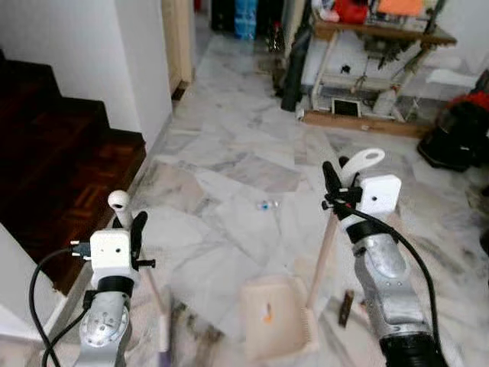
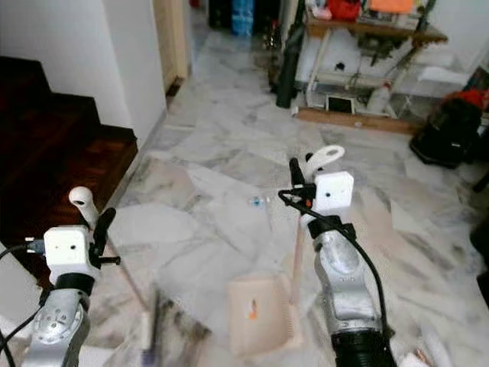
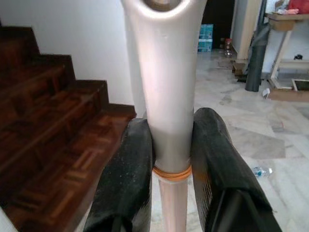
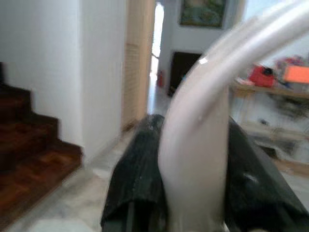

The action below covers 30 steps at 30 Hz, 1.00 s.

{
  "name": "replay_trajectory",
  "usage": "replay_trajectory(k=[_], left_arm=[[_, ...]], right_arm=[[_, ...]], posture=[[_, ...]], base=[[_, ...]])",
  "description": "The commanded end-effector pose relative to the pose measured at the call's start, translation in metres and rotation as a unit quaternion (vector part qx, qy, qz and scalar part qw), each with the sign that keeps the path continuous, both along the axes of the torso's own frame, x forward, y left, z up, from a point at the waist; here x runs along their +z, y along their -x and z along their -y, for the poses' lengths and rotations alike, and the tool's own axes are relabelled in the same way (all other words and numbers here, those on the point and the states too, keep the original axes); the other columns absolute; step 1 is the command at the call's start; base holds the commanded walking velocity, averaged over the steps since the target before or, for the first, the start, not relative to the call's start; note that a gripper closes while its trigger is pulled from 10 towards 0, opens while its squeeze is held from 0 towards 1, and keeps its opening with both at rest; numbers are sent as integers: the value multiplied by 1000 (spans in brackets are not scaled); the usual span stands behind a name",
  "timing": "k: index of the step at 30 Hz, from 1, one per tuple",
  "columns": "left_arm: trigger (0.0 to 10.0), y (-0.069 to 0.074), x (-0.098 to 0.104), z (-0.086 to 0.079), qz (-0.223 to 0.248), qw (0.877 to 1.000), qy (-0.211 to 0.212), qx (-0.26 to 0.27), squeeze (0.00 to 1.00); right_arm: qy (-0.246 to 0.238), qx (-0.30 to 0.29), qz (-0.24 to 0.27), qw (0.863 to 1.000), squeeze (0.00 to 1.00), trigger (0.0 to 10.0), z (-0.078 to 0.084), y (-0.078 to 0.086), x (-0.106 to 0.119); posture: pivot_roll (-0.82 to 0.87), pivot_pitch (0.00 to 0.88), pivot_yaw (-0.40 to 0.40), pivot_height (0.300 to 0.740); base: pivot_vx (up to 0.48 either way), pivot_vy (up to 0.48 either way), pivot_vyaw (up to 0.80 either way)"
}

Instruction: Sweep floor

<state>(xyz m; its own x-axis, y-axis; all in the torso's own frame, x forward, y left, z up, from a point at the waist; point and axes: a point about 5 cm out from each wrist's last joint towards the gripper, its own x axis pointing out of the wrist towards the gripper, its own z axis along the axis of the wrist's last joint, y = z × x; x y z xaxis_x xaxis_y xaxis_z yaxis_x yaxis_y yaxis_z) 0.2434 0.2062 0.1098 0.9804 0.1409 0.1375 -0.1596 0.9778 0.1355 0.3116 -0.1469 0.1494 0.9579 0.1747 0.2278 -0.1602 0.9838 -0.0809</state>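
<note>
Broom (image 1: 150, 294) handle pinched in left gripper (image 3: 170, 159); dustpan (image 1: 276, 315) handle pinched in right gripper (image 4: 193, 174); bottle (image 1: 267, 204) ahead on floor (image 1: 229, 153).

Bright daylight; lower edges, right wrist blurred.

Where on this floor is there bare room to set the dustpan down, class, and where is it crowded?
Bare marble lies between the wooden stairs and the small bottle, and from the bottle up toward the doorway. It is crowded by the cluttered table and bags at far right, and around the dustpan itself, held by the right gripper.
</note>
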Motion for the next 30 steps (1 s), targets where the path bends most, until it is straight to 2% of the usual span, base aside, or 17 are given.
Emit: replay_trajectory(k=[1,10,16,26,30], left_arm=[[10000,-3,9,2,21,1000,-13,-11,0],[10000,-10,18,-3,27,999,-20,-12,0],[10000,-11,22,-7,31,999,-20,-4,0],[10000,-14,25,-9,33,999,-14,2,0],[10000,-17,25,-7,31,999,-12,-2,0]], right_arm=[[-13,-22,31,999,0,10000,10,1,13],[-18,-26,24,999,0,10000,7,-2,9],[-21,-33,27,999,0,10000,5,-6,14],[-3,-59,20,998,0,10000,21,-2,9],[3,-77,1,997,0,10000,30,1,-3]], posture=[[-15,0,-13,740],[-1,8,6,740],[4,55,9,740],[-13,93,15,740],[-19,99,18,740]], base=[[334,0,0],[332,0,0],[322,0,0],[312,0,0],[308,0,0]])
